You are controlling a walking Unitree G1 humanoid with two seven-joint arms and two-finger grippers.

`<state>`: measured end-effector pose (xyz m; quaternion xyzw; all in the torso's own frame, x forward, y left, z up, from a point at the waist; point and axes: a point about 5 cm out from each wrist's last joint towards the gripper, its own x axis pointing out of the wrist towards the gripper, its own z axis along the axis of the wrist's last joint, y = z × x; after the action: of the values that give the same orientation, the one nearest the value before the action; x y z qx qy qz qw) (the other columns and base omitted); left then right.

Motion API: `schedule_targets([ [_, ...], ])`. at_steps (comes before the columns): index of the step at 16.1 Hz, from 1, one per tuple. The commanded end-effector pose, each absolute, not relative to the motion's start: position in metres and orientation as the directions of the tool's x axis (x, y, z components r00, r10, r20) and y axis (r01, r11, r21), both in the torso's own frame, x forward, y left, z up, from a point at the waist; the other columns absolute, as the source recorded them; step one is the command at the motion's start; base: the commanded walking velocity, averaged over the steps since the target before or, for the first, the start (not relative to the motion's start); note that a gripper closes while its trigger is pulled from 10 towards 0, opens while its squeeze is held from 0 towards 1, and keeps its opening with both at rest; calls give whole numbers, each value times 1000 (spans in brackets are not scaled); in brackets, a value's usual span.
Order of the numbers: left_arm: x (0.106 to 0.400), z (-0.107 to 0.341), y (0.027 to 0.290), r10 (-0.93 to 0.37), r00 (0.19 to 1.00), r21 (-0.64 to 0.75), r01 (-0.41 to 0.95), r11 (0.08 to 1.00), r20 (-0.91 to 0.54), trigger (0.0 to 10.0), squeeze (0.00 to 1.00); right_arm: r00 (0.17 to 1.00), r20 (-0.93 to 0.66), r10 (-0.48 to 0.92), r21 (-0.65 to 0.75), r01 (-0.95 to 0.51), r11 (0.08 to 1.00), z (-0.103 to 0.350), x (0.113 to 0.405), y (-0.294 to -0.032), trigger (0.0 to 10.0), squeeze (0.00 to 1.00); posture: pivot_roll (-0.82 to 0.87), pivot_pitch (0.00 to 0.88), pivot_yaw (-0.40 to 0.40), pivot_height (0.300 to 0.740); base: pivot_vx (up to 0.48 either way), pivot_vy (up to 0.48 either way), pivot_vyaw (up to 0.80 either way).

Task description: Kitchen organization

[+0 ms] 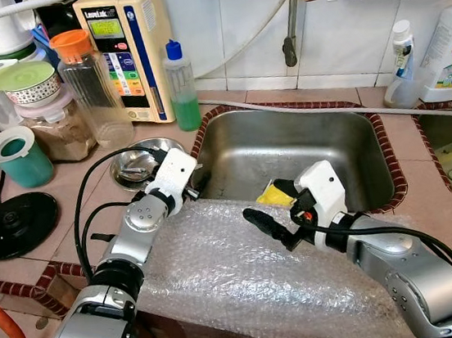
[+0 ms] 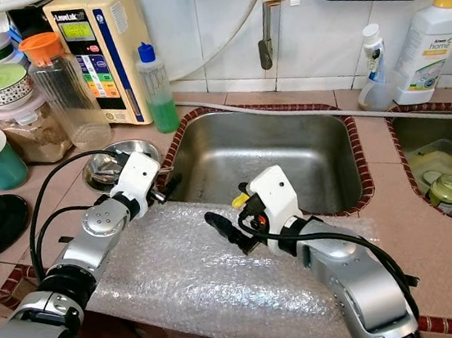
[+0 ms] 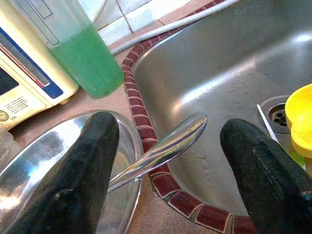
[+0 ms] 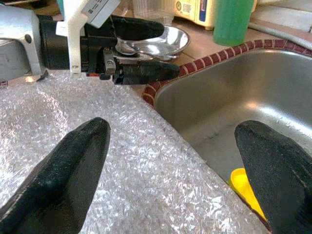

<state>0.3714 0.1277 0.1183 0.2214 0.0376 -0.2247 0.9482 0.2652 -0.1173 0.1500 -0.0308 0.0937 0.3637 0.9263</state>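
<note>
A: From the left eye view, where do we see the left end effector (image 1: 197,178)?

B: At the sink's (image 1: 230,131) left rim, fingers spread with a spoon's handle between them. Just beyond it we see a steel dish (image 1: 136,165) on the tiled surface (image 1: 54,178), with the spoon lying in it. Under both arms lies a sheet of bubble wrap (image 1: 223,276).

A: And the right end effector (image 1: 270,225)?

B: Over the wrap at the sink's near edge, fingers parted and empty. Just past it we see a yellow object (image 1: 275,195) in the basin.

A: Does the right eye view add anything?

B: Beyond the left end effector a green-liquid bottle (image 2: 155,83) stands beside a cream appliance (image 2: 96,49), well apart from the fingers.

A: The left wrist view?

B: Between the two open fingers (image 3: 87,170) we see the spoon's (image 3: 163,148) handle, reaching from the dish over the sink's brick-red border. We cannot tell whether either finger touches it.

A: The right wrist view?

B: Its fingers (image 4: 68,180) stand wide over the wrap. Ahead of them the left end effector points toward the dish, and the yellow object sits near one fingertip.
</note>
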Motion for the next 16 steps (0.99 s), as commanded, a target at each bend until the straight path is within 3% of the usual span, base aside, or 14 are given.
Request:
schedule_targets([
  [1,375,123,131,-397,904,408,426,808,-158,0,0,709,-175,683,-4,-694,720,160,264,-115,10000,0,-99,0,80,740,0,0,0],
  [16,376,122,137,-373,917,389,398,831,-143,0,0,677,-195,710,4,-723,691,159,261,-110,10000,0,-87,0,79,740,0,0,0],
])
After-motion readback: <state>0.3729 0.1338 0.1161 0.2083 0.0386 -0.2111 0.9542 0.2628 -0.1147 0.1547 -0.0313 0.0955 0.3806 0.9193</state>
